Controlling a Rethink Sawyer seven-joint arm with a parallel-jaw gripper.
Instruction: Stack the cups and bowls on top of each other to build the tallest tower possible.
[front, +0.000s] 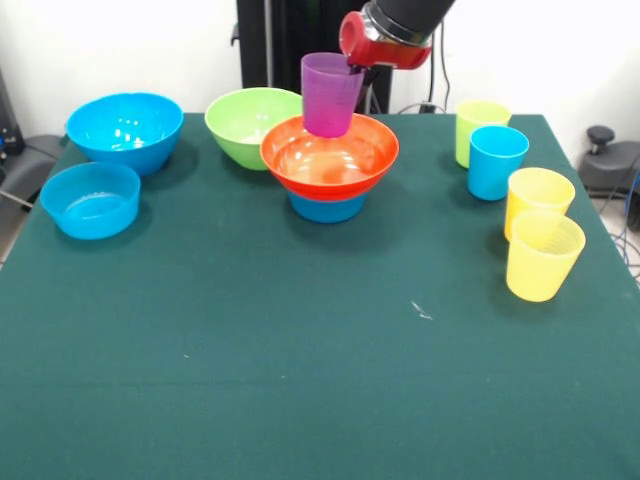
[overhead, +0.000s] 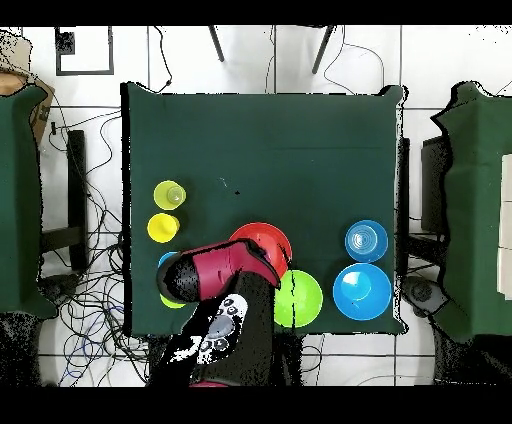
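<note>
The gripper (front: 352, 68) is at the rim of the purple cup (front: 331, 95) and holding the cup, but I cannot tell how wide it is open. The cup is held upright inside the orange bowl (front: 330, 156), at its far side. The orange bowl sits on a small blue bowl (front: 327, 207); together they make the tower. The green bowl (front: 245, 125) is just beside the tower. The large blue bowl (front: 125, 130) and another small blue bowl (front: 91, 199) are at one side of the table (front: 300, 380). At the other side stand the green cup (front: 477, 125), the blue cup (front: 496, 162) and two yellow cups (front: 543, 255) close together.
</note>
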